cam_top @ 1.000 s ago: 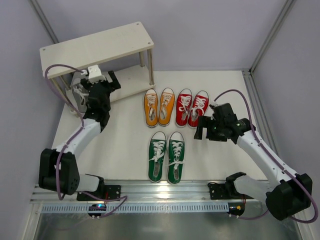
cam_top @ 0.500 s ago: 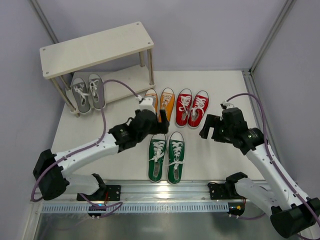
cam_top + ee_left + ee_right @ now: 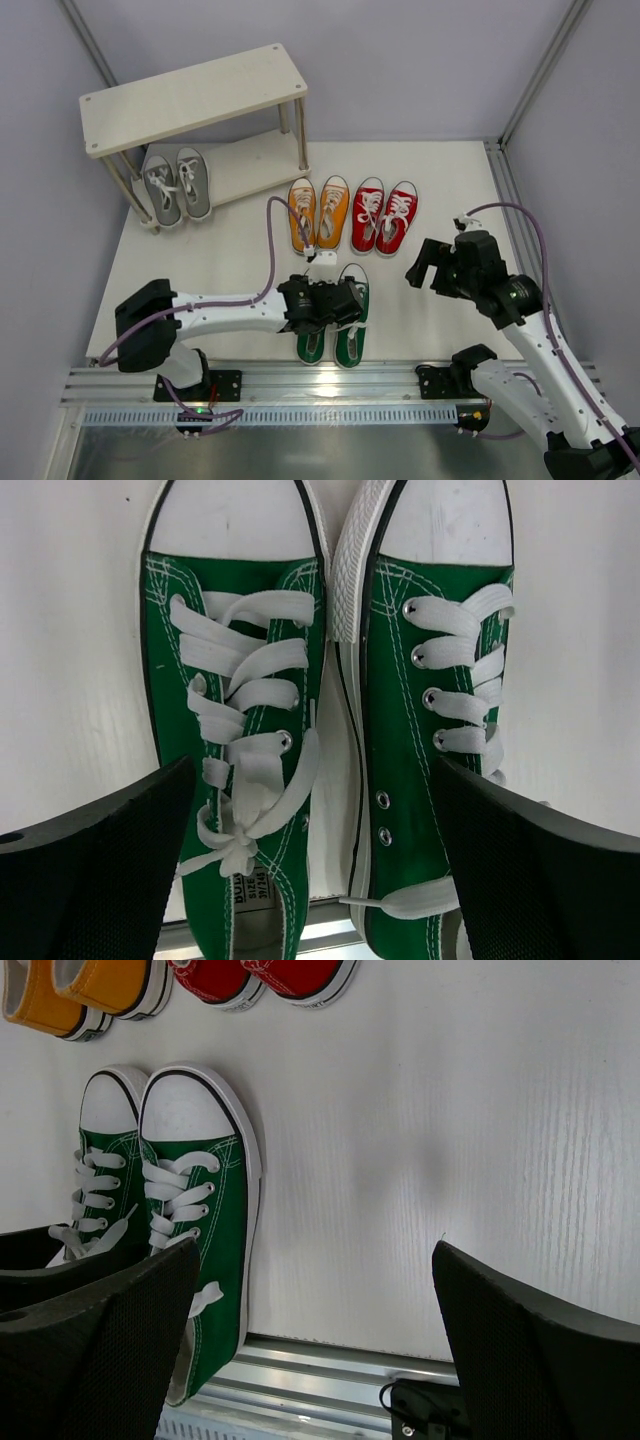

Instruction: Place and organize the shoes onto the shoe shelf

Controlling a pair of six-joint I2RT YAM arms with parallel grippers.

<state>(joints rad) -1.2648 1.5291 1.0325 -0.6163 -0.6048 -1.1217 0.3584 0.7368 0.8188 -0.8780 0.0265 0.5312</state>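
The shoe shelf (image 3: 190, 97) stands at the back left. The grey pair (image 3: 176, 186) sits at the left end of its lower tier. The orange pair (image 3: 318, 214), the red pair (image 3: 383, 216) and the green pair (image 3: 345, 340) lie on the table. My left gripper (image 3: 333, 301) hovers over the green pair, open, and holds nothing. In the left wrist view its fingers (image 3: 90, 880) hang over both green shoes (image 3: 250, 740). My right gripper (image 3: 433, 262) is open and empty, right of the green pair (image 3: 190, 1220).
A metal rail (image 3: 330, 385) runs along the table's near edge. Frame posts (image 3: 540, 70) rise at the back corners. Grey walls close both sides. The right part of the shelf's lower tier (image 3: 255, 160) is bare.
My left arm swung from the shelf, where the grey pair stays, down to the green pair. My right gripper drew back a little to the right.
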